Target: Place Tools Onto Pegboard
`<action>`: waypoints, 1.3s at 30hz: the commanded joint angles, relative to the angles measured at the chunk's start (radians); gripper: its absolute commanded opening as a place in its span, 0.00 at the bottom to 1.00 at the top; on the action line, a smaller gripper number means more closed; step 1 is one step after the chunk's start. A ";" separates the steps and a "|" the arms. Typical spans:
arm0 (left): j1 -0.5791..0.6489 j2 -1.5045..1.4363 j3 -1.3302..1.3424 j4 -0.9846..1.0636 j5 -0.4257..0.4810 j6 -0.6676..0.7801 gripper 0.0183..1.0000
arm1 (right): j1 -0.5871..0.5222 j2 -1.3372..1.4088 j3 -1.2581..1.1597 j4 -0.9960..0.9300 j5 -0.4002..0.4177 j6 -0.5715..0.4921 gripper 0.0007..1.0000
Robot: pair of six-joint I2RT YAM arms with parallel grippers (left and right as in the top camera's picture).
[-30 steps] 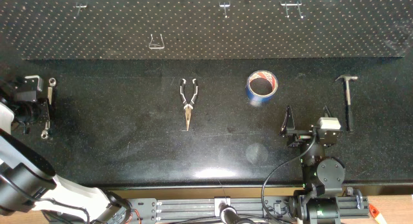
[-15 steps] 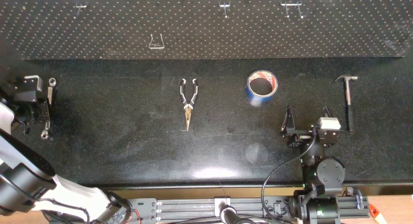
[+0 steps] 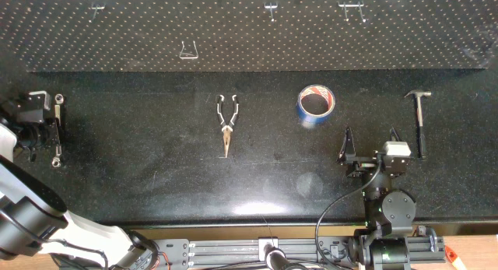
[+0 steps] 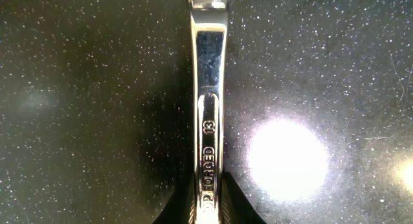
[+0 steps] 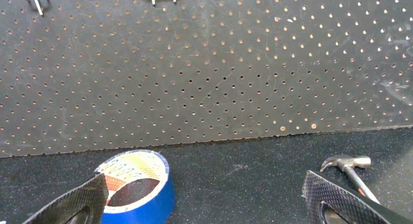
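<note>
A silver wrench lies at the table's far left. My left gripper is down over its middle, and the left wrist view shows the dark fingers closed against the wrench shaft. Silver pliers lie near the table's middle, a roll of blue tape to their right and a hammer at the far right. My right gripper stands open between tape and hammer, nearer the front edge. In its wrist view the tape and hammer head sit before the pegboard.
The pegboard spans the back of the table, with wire hooks on it: a loop hook left of centre and small hooks along the top. The black tabletop between the tools is bare.
The wrench's upper end has shifted slightly left with the left gripper on it, so it now lies straighter. The right arm has not moved.
</note>
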 commanded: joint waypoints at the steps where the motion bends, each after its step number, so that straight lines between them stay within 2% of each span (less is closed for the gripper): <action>1: 0.000 0.027 0.011 -0.007 -0.004 -0.010 0.06 | 0.007 -0.011 -0.003 -0.005 0.016 -0.007 0.98; 19: 0.000 0.027 0.011 -0.007 -0.004 -0.010 0.06 | 0.007 -0.011 -0.003 -0.005 0.016 -0.007 0.98; 22: 0.000 0.027 0.011 -0.007 -0.004 -0.010 0.01 | 0.007 -0.011 -0.003 -0.005 0.016 -0.007 0.98; 30: 0.000 0.021 0.011 -0.013 -0.004 -0.009 0.01 | 0.007 -0.011 -0.003 -0.005 0.016 -0.007 0.98; 39: -0.001 -0.187 0.011 -0.085 0.000 -0.009 0.01 | 0.007 -0.011 -0.003 -0.005 0.016 -0.007 0.98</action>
